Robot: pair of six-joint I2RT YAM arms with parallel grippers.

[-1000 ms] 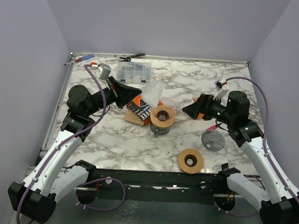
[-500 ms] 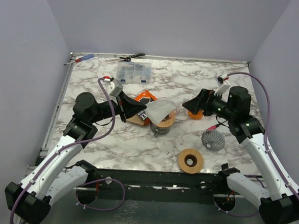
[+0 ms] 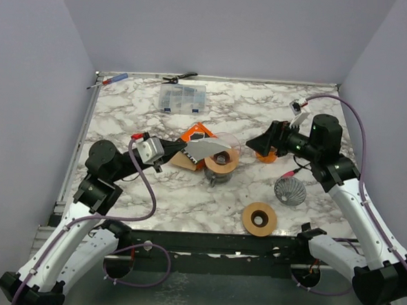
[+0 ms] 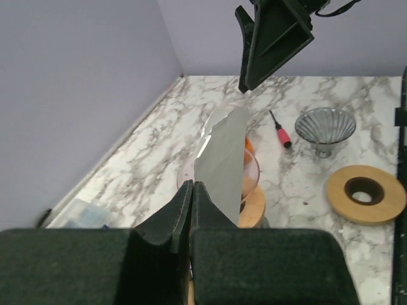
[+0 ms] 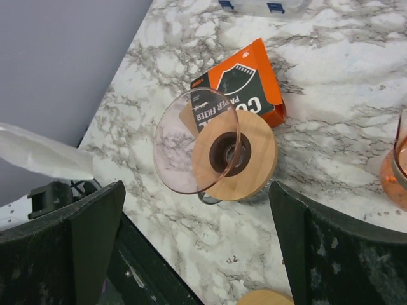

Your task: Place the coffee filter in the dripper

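Marbled desk (image 3: pixel 153 191) under lilac walls: the left fingers (image 4: pixel 173 219) pinch the coffee filter (image 4: pixel 222 152), its free end over the dripper (image 5: pixel 216 152). Beyond the dripper the right fingers (image 5: pixel 82 229) hover, spread wide. Released flat, the filter could drape across the rim or slide off.

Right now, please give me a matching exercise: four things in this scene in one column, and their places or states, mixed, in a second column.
1 coffee filter
2 wooden ring
3 orange box
4 clear case

a far side of the table
b pinched in the left claw
c by the table's near edge
d lying behind the dripper

Pairs: 1-b, 2-c, 3-d, 4-a
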